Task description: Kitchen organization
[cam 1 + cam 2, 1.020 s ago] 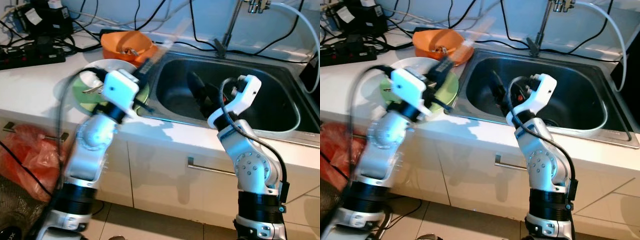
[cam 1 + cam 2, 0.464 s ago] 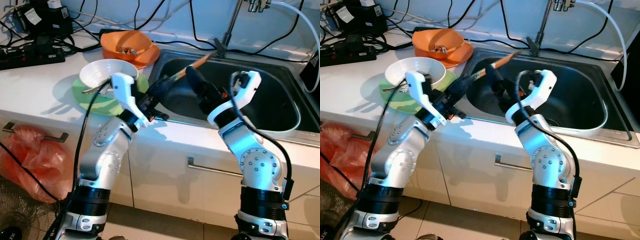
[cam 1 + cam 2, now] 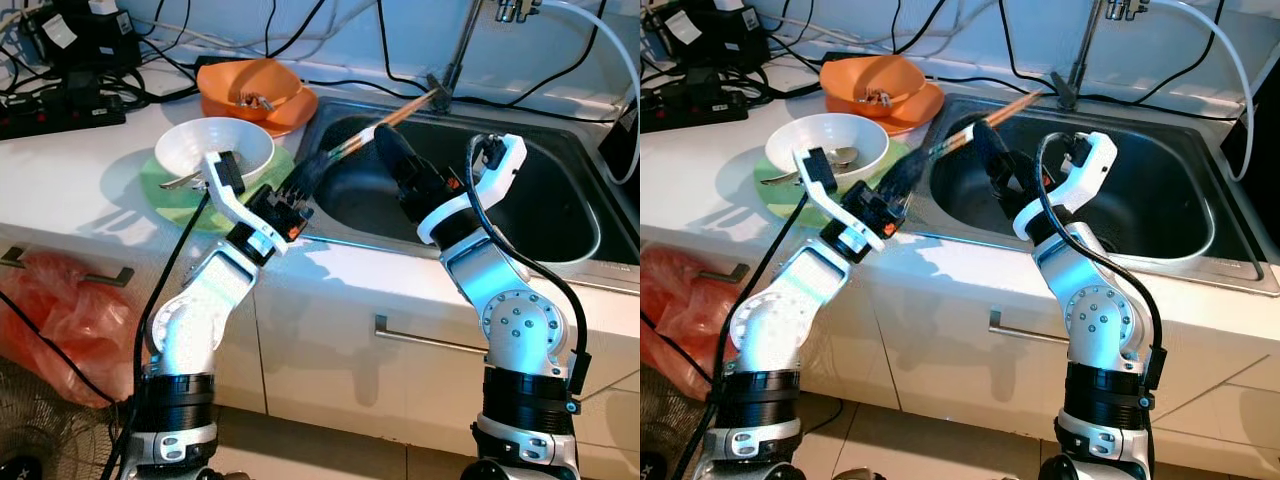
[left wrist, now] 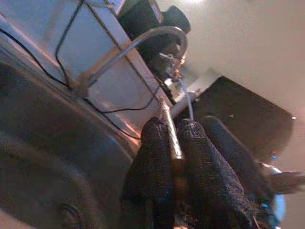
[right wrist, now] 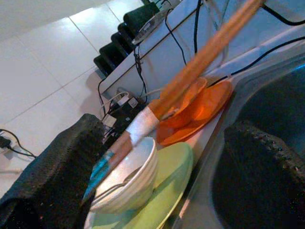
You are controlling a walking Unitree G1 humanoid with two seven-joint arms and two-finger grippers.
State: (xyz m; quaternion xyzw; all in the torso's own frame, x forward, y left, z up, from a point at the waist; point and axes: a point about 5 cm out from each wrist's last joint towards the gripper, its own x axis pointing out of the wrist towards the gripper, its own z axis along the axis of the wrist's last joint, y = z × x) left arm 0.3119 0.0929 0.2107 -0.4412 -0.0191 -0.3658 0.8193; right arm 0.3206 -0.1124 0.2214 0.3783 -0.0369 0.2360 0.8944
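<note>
Gripping the chopsticks (image 3: pixel 385 120) in my left claw (image 3: pixel 300 185), I hold them slanting up toward the faucet (image 3: pixel 455 60) at upper centre, above the sink (image 3: pixel 560 200). My right claw (image 3: pixel 400 170), fingers parted, sits just beside their shaft, nearer. No readable writing.

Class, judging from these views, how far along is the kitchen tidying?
Done: a white bowl sits on a green plate beside the orange bowl. In hand: the left gripper is shut on chopsticks, held over the sink, with the right gripper open beside them. Left: putting the chopsticks away.
</note>
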